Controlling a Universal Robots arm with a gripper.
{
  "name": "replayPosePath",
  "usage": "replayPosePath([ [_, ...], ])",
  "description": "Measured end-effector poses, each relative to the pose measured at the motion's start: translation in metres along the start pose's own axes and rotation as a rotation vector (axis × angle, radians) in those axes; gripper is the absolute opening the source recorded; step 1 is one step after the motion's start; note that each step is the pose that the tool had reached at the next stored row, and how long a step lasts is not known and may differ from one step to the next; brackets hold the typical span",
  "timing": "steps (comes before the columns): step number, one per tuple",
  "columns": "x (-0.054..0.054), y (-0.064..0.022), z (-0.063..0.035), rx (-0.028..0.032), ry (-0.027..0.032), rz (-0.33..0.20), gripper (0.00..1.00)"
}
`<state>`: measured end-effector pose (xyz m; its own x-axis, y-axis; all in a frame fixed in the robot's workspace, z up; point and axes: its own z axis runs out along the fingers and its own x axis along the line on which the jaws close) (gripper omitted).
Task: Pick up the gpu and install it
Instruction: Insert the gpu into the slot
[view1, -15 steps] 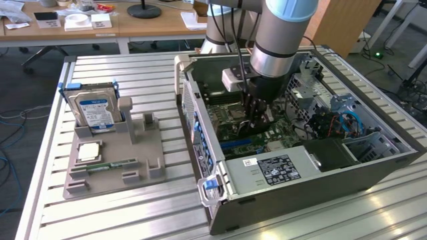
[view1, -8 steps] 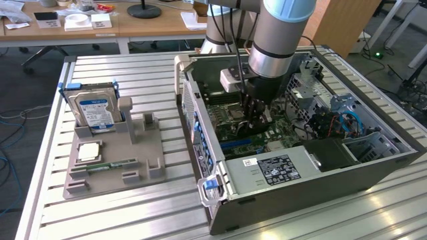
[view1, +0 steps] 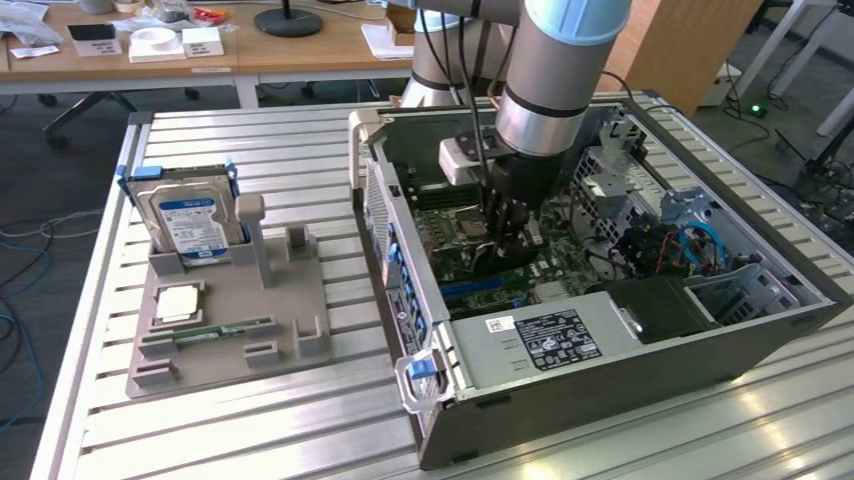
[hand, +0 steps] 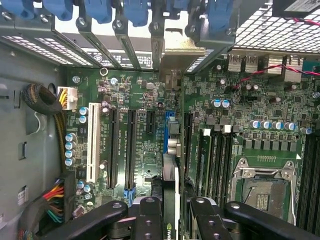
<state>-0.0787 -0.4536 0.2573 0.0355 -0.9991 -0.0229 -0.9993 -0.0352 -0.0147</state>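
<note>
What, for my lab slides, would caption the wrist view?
Gripper holding the gpu edge-on, aligned with the blue slot on the motherboard.

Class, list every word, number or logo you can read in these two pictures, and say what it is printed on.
Only the NVIDIA logo can be read.
Hard drive, blue label: print too blurred.
Power supply, black label and white sticker: too small.
Circuit board, white markings: too small.
Black sticker behind the slot brackets: blurred.
Graphics card gripped by the end effector: NVIDIA logo, partly readable.
</note>
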Motion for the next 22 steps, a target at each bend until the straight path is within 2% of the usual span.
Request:
replayPosePath([
  [9, 0.0013, 0.0016, 0.0004, 0.0007, 0.0003, 0.029, 0.26],
  [22, 0.0035, 0.0047, 0.0007, 0.0010, 0.0004, 0.038, 0.26],
])
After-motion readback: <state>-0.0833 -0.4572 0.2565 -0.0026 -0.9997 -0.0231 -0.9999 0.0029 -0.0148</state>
